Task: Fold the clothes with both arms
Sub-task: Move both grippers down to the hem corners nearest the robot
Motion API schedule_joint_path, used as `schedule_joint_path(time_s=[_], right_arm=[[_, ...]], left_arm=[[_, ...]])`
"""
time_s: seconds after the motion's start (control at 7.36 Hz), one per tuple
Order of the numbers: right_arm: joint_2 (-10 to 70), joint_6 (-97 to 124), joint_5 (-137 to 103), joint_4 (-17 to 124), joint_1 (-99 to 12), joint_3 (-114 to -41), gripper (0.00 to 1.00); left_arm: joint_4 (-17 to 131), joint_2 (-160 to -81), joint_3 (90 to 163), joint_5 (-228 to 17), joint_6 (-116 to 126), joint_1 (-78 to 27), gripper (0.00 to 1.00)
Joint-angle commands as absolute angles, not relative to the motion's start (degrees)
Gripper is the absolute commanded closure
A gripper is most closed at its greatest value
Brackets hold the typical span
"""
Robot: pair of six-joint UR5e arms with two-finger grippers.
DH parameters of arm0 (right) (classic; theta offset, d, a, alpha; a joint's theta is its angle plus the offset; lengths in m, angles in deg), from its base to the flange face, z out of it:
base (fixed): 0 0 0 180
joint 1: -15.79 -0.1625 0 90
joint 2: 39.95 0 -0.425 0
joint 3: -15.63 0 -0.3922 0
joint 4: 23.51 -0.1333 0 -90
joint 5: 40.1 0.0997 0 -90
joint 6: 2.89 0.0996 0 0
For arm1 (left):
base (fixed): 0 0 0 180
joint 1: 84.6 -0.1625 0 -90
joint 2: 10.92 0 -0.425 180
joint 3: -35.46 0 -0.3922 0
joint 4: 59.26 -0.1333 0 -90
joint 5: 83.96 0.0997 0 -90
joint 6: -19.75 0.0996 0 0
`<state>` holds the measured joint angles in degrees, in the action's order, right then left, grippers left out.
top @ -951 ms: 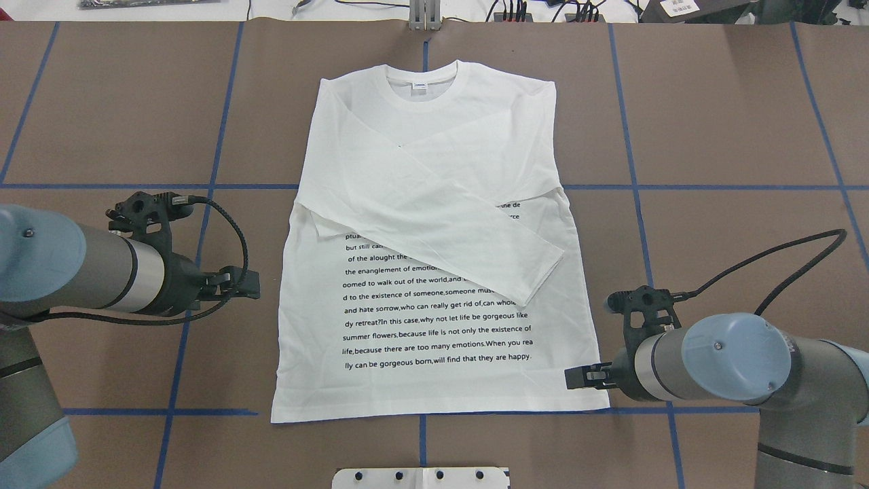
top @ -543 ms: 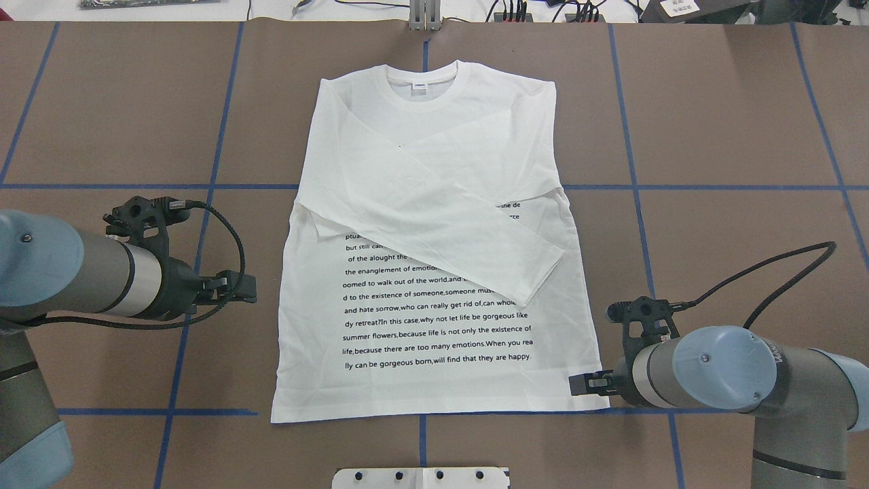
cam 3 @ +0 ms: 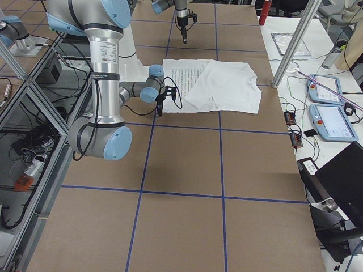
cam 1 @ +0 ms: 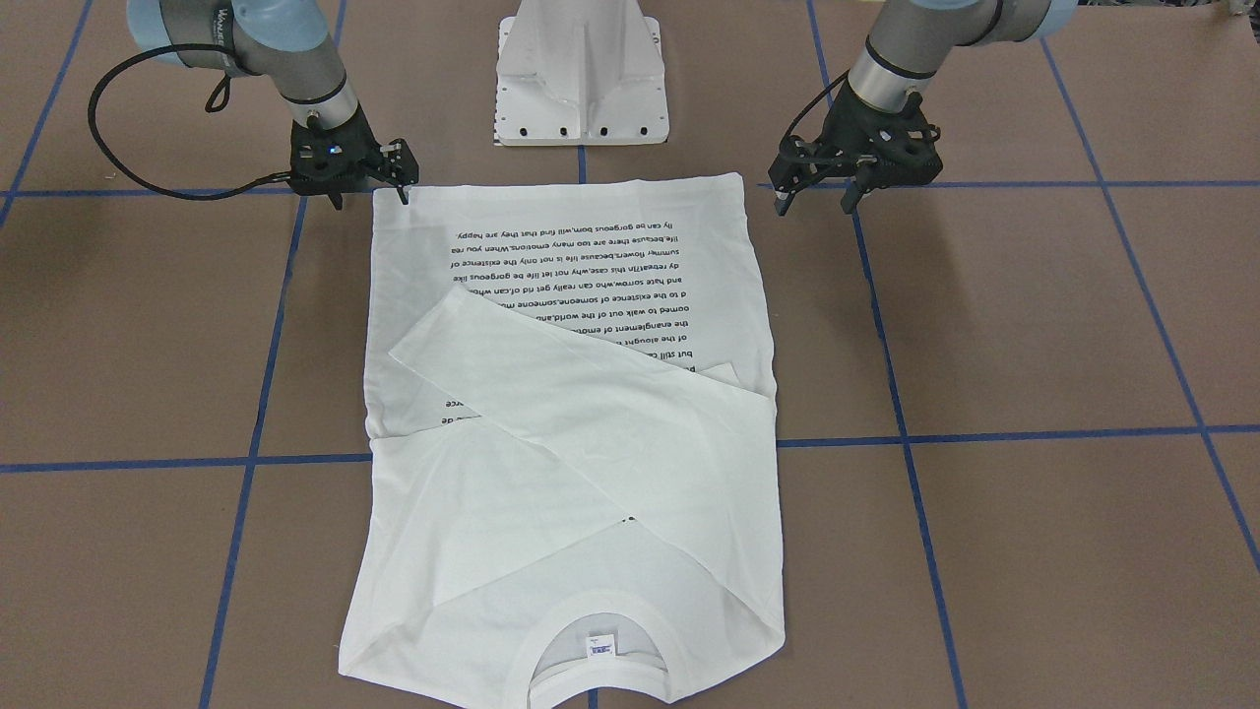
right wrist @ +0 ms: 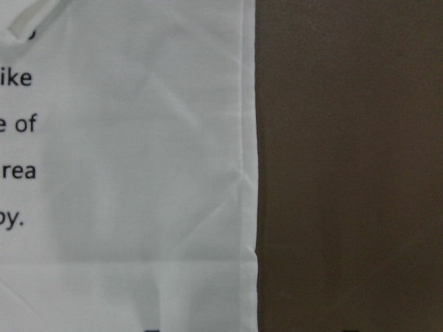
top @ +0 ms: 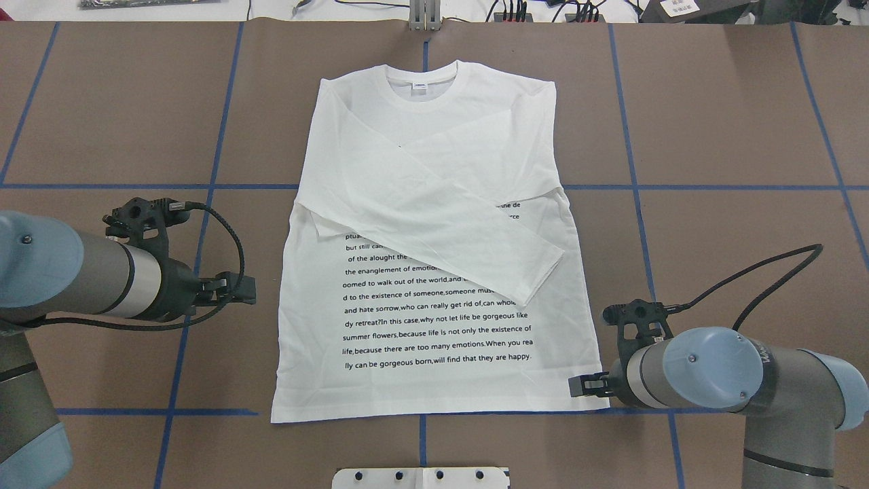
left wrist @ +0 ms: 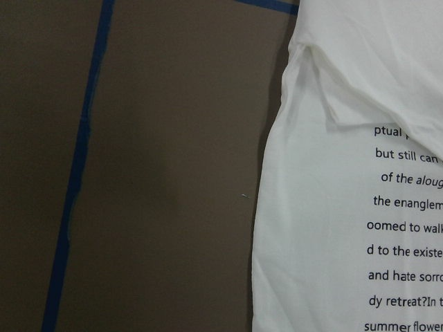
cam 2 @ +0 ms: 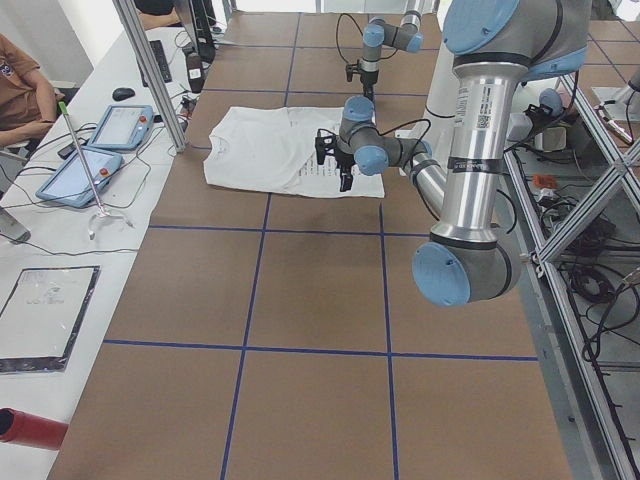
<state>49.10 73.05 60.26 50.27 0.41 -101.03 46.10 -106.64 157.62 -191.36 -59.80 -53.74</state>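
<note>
I'm holding both sets of jaws open, gripping nothing.
T-shirt (top: pixel 434 170) lying flat at middle of table (top: pixel 713 136), hem toward my edge; right gripper (cam 1: pixel 370 202) hovering over a hem corner, left gripper (cam 1: pixel 815 205) beside the cloth.

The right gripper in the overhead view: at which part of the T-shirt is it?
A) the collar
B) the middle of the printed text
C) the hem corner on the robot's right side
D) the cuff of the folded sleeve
C: the right gripper is at the hem corner of the T-shirt, beside the last text lines, far from the collar and the folded sleeve.
</note>
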Motion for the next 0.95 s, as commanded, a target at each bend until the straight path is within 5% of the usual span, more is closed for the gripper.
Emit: schedule_joint_path(time_s=[0.0,0.82], right_arm=[[48.82,73.13,60.53,50.67,0.41,-101.52,0.40],[48.82,73.05,60.71,50.76,0.76,-100.56,0.43]], left_arm=[[45.42,-106.46,157.72,-191.36,-59.80,-53.75,0.01],[44.54,-106.37,159.21,-191.36,-59.80,-53.83,0.01]])
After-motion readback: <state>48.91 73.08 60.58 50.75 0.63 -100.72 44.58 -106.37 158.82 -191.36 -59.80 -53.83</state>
